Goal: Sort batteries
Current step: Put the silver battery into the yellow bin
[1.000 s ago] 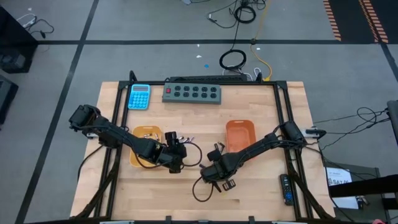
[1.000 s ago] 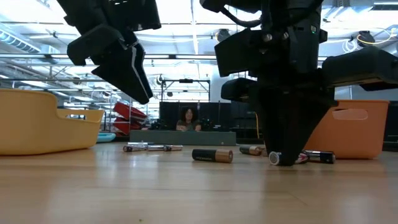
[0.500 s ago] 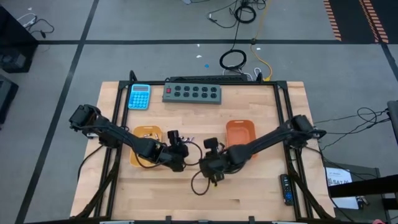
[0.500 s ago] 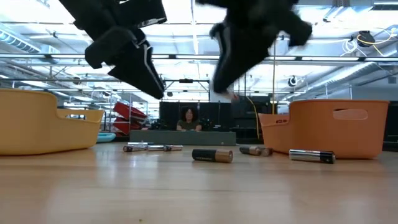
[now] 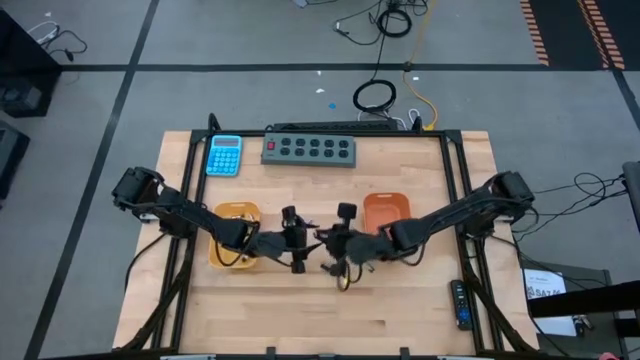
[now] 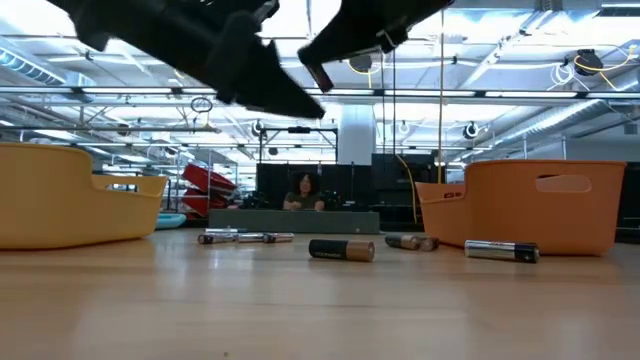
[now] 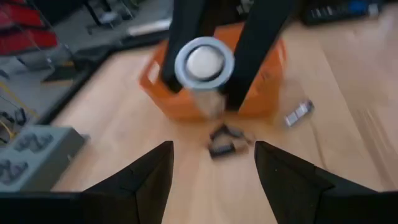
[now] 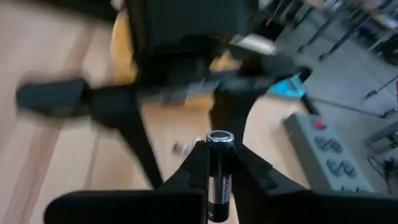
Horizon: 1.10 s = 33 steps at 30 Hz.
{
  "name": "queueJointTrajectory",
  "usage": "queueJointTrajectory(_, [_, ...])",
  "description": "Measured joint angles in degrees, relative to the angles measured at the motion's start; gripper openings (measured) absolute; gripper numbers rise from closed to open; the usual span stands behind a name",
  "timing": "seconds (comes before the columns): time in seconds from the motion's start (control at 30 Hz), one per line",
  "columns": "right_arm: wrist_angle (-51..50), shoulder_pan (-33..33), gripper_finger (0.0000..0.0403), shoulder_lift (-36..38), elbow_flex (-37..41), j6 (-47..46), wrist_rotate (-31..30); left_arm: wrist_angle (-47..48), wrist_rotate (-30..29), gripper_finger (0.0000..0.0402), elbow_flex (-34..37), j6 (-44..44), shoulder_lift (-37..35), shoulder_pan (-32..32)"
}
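The right gripper (image 8: 217,163) is clamping a battery (image 8: 218,174) upright, presenting it toward the left gripper (image 7: 211,163), which is facing it with fingers spread, seemingly for a handover above the surface (image 5: 400,310).

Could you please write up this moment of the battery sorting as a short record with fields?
right gripper: raised over mid-table, shut on a battery, facing the left gripper
left gripper: raised, open, empty, fingers pointing at the held battery
loose batteries: several lying on the table
yellow tray: on the left arm's side
orange tray: on the right arm's side
back edge: calculator, power strip
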<state>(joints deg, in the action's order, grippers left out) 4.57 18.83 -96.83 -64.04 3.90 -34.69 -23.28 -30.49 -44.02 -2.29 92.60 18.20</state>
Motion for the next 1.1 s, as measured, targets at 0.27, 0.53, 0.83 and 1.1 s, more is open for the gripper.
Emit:
queueJointTrajectory(0.27, [19.2,-2.4,0.0021,2.7,8.5,2.4,1.9,-11.9,0.5,0.0234,1.6,-3.1,0.0,-3.0])
queueJointTrajectory(0.53, [21.1,-1.9,0.0021,2.6,9.3,2.6,0.9,-18.2,3.5,0.0152,2.0,-6.2,0.0,-4.7])
queueJointTrajectory(0.83, [20.7,-1.5,0.0081,2.6,9.3,-0.3,-1.8,-17.1,4.7,0.0053,2.0,-7.1,-0.4,-4.9])
queueJointTrajectory(1.1, [20.5,-1.3,0.0156,2.6,9.2,-1.9,-1.7,-14.2,6.9,0.0053,2.0,-4.4,-2.4,-4.8])
